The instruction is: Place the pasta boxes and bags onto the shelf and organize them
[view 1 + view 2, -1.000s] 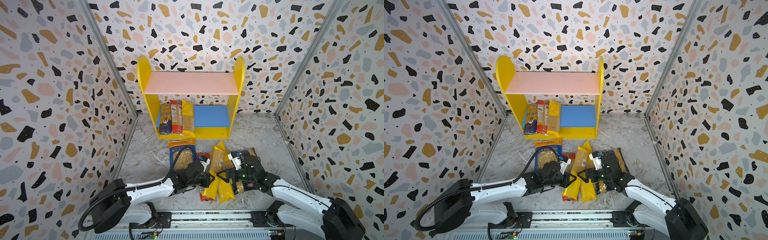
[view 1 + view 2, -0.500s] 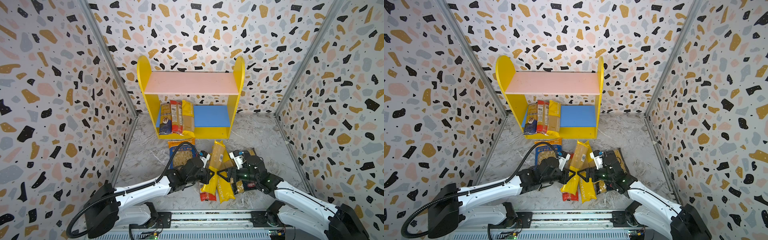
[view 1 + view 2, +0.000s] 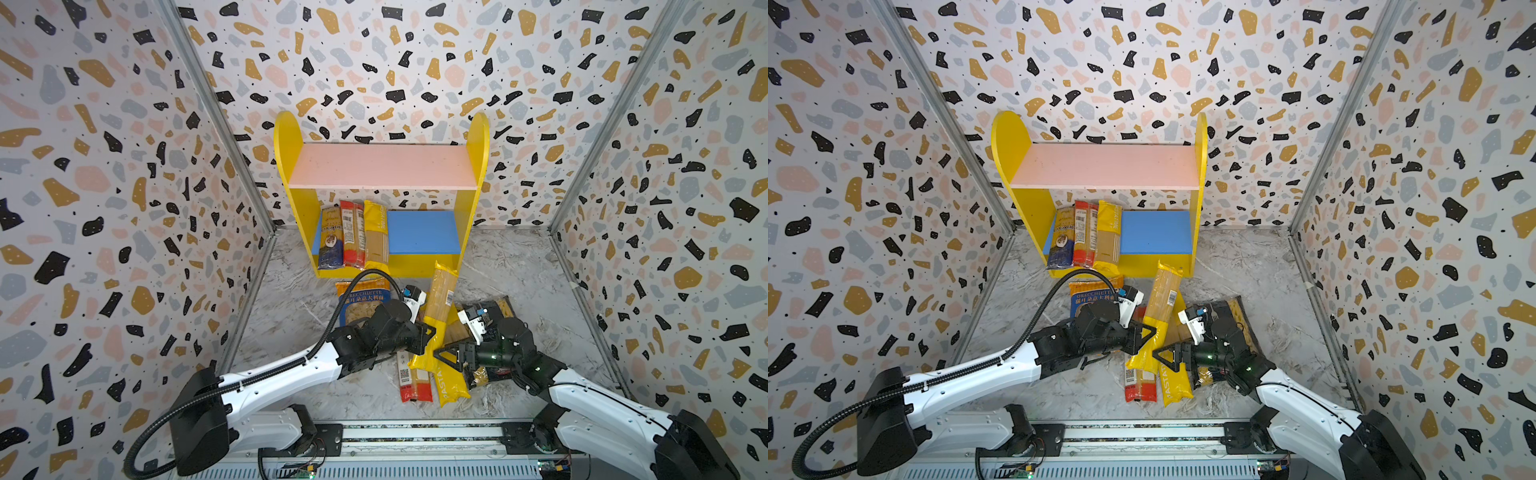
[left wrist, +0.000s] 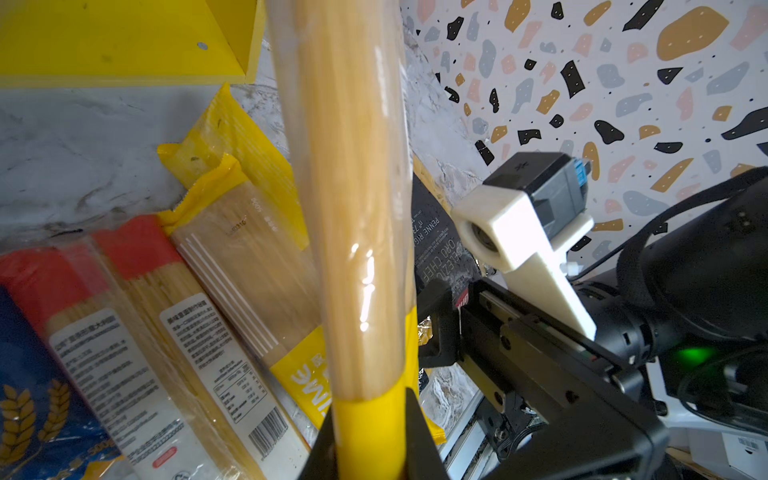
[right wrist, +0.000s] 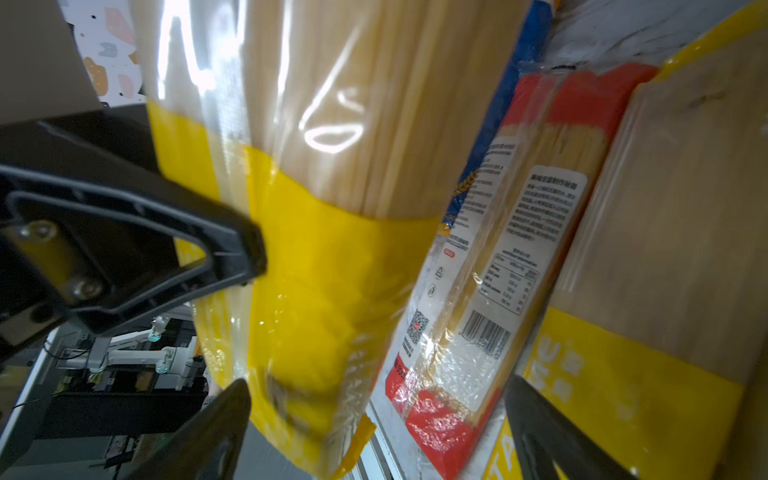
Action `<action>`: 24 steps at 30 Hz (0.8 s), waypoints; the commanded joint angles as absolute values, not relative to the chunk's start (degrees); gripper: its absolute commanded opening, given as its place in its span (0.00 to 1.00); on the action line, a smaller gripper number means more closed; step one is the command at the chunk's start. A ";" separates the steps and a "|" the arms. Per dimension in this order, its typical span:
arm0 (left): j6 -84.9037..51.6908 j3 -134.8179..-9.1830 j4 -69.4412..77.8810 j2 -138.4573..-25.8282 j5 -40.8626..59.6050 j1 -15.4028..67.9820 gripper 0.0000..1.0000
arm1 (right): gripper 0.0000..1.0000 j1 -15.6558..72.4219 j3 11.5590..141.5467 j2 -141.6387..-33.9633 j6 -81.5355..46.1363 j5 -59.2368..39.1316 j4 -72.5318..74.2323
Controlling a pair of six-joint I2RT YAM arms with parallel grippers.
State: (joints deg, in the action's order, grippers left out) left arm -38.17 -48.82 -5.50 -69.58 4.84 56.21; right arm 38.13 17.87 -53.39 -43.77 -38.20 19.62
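Observation:
A yellow spaghetti pack (image 3: 441, 305) (image 3: 1163, 299) (image 4: 353, 208) hangs tilted above the floor, its top end pointing at the shelf (image 3: 382, 170) (image 3: 1104, 166). My left gripper (image 3: 428, 332) (image 3: 1148, 332) (image 4: 370, 415) is shut on its yellow lower part. My right gripper (image 3: 442, 357) (image 3: 1163, 358) (image 5: 374, 395) stands open, with the pack's lower end (image 5: 316, 332) just off its fingertips. On the blue lower board stand a dark blue pack (image 3: 330, 241), a red pack (image 3: 352, 237) and a yellow pack (image 3: 376, 237). The pink upper board is bare.
On the floor lie the blue-orange Orecchiette bag (image 3: 361, 297), a red spaghetti pack (image 3: 413, 378) and a yellow pack (image 3: 451, 384). A dark bag (image 3: 505, 307) lies partly under my right arm. The right half of the blue board (image 3: 424, 232) is bare. Patterned walls close in three sides.
The left gripper has lifted the yellow pack higher and more upright, so its top end is nearer the shelf. The right gripper stays open by the pack's lower end.

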 commanded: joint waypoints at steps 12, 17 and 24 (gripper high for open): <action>-38.58 -52.21 7.21 -69.98 3.86 55.82 0.00 | 0.88 40.55 17.93 -53.99 -49.52 -43.70 33.52; -39.04 -53.33 8.92 -69.96 3.99 55.81 0.00 | 0.88 41.21 17.38 -54.40 -50.69 -43.14 35.80; -41.12 -53.05 13.50 -70.24 5.44 55.88 0.00 | 0.88 41.83 19.88 -56.29 -50.61 -42.84 36.69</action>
